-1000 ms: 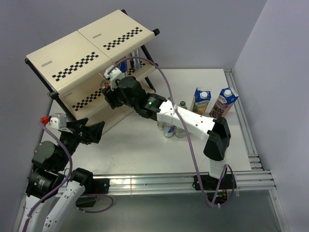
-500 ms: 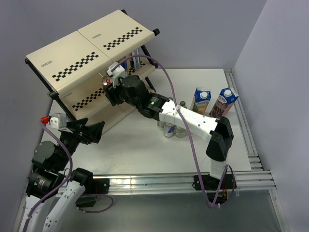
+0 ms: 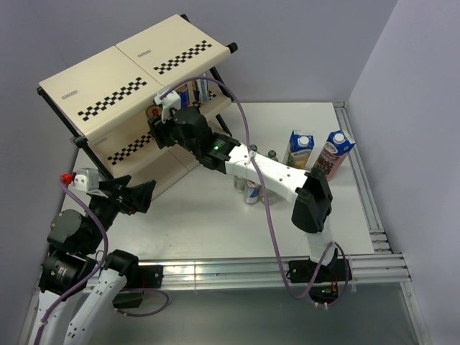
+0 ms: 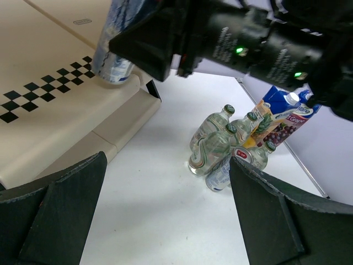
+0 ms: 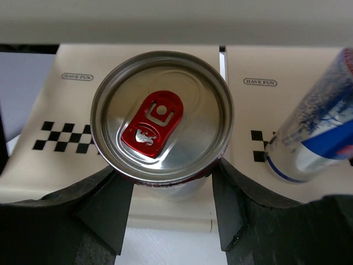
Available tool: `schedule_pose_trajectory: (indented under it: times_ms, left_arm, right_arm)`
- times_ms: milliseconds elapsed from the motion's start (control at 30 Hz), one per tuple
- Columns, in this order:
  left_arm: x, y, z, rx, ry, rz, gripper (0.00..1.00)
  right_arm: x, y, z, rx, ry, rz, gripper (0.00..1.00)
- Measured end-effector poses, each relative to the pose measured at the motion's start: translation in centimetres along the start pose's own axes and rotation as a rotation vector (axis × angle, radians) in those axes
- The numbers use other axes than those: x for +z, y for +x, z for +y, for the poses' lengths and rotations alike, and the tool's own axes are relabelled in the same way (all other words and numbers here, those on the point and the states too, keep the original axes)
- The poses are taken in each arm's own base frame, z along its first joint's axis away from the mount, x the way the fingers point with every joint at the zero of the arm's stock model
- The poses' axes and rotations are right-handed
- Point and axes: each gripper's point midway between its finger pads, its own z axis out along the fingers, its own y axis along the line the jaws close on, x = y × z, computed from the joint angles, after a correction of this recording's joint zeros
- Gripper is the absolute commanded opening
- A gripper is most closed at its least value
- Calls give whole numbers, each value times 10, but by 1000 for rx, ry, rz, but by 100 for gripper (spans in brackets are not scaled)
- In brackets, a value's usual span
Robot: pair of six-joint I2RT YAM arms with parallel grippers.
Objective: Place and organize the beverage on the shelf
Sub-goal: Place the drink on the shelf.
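Your right arm has stretched further left since the earlier frames, carrying the right gripper deeper under the top panel of the shelf. Nearest you, the left arm sits folded low at the table's near left corner. Its left gripper is released, fingers spread wide, hovering just off the lowest tier. Mid-table, the clear bottles stand bunched together under the right forearm, with the pineapple carton and grape carton upright side by side beyond them. Farther back, the right arm reaches long and nearly straight into the middle tier, its jaws clamped on a can. That can is upright, with a silver lid and red tab, over a cream panel with a checkered strip. A second can, blue and silver, stands just beside it.
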Motion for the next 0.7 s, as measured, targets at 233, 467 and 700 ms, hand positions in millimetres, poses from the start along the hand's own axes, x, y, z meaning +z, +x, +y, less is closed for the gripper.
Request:
schedule_pose_trajectory:
  times_ms: [233,467,700]
  left_arm:
    - [0,0,0,2,-1,0,100]
    - [0,0,0,3,-2,-1,99]
    - [0,0,0,3,2,1,100]
  right_arm:
    - [27,10,0,7,10,-5,0]
    - [36,4,2,14,9,-23,6]
    - [39,2,3,19,8,-28,8]
